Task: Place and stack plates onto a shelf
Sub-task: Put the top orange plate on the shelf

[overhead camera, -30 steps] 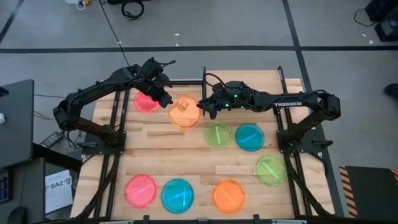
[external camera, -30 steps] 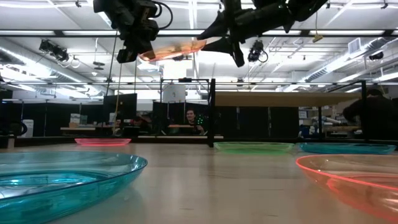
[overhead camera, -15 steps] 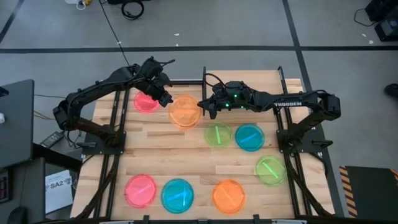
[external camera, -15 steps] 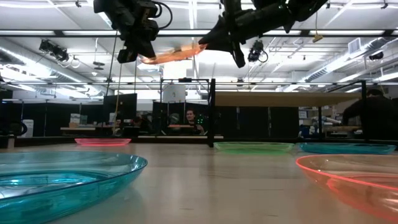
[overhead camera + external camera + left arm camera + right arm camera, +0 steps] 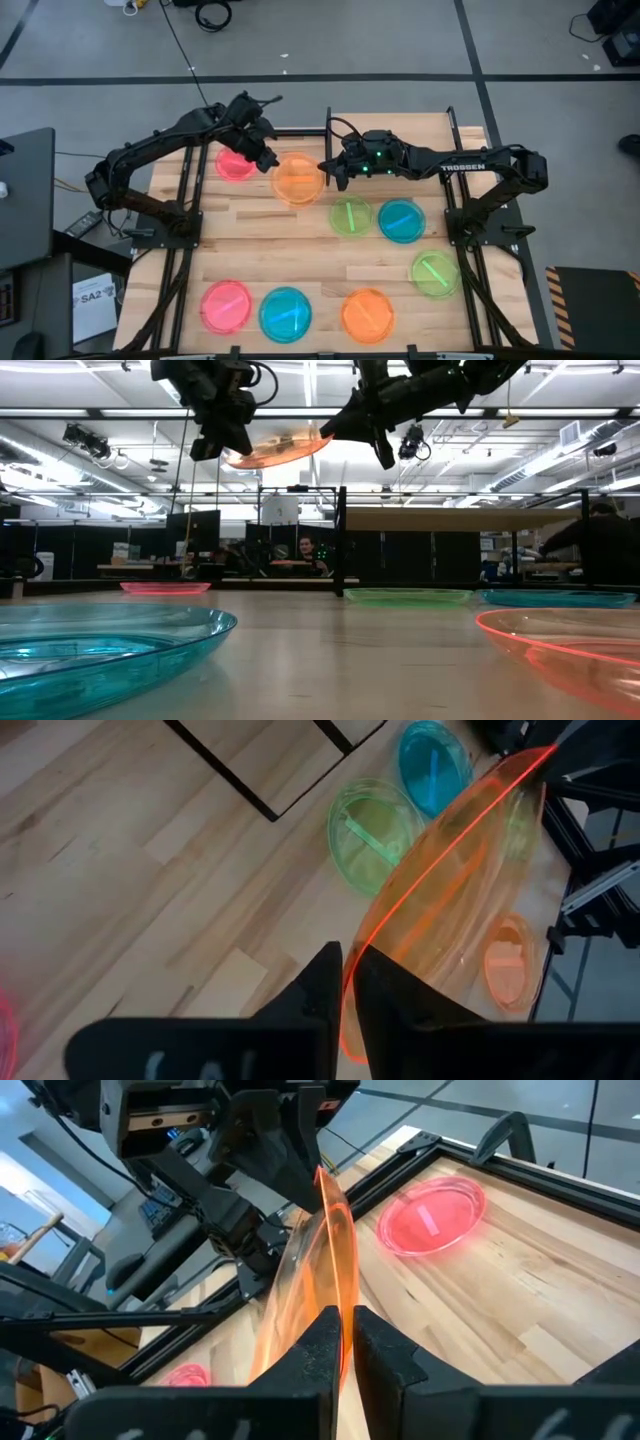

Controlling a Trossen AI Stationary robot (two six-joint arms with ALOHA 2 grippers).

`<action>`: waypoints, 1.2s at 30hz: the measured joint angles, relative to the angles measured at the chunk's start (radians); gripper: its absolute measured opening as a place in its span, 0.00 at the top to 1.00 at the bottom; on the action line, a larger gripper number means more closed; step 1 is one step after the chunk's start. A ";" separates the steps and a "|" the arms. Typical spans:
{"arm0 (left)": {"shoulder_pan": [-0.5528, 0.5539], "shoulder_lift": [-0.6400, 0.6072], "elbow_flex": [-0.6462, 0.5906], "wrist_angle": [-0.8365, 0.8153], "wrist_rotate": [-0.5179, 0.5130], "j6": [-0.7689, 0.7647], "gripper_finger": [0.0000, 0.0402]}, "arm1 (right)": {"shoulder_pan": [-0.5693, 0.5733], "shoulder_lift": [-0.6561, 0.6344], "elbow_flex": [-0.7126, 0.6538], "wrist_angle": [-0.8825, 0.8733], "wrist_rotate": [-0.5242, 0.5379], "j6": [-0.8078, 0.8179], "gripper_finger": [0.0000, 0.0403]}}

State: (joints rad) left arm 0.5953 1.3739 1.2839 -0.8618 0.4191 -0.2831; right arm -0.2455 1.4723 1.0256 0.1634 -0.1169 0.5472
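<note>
1. Orange plate point(image 5: 298, 178) held aloft between both arms, well above the counter point(image 5: 300, 255), near 12 o'clock in the high view.
2. Left end effector point(image 5: 266, 160) pinched narrow on the rim at the plate's 10 o'clock edge; thin rim seen between its fingers point(image 5: 320, 990) in the left wrist view.
3. Right end effector point(image 5: 331, 172) clamped narrow on the opposite rim, at the plate's 3 o'clock; rim caught between its fingers point(image 5: 378, 1350) in the right wrist view.
4. Changed over the last second: plate shifted slightly toward 9 o'clock and tilted further in the low view, its underside now turned more toward the camera. Right grip closed, left opened slightly.
5. Judged meaning: a handover or two-armed carry in progress, no release yet.
6. Pink plate point(image 5: 236, 163) flat on the counter at 11 o'clock, just beside the left end effector.
7. Other plates untouched on the counter: green point(image 5: 350, 216) and blue point(image 5: 401, 220) near centre, green point(image 5: 436, 272) at 4 o'clock, pink point(image 5: 226, 305), blue point(image 5: 285, 313) and orange point(image 5: 367, 315) along 6 o'clock.
8. Shelf point(image 5: 430, 520) seen only in the low view, beyond the counter, with no plates on it.
</note>
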 joint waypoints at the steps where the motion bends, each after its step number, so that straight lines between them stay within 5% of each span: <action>1: 0.000 0.000 0.000 0.000 0.001 0.003 0.90 | 0.000 0.000 0.000 0.000 0.001 0.000 0.92; 18: 0.001 -0.002 0.000 -0.004 0.060 0.095 0.78 | 0.000 0.000 0.000 -0.003 0.023 0.000 0.98; 36: 0.004 -0.116 0.000 0.033 0.056 0.061 0.78 | -0.020 0.000 0.000 -0.008 0.015 0.003 0.98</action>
State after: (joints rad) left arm 0.5991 1.2583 1.2842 -0.8291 0.4750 -0.2218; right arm -0.2655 1.4723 1.0256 0.1557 -0.1020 0.5503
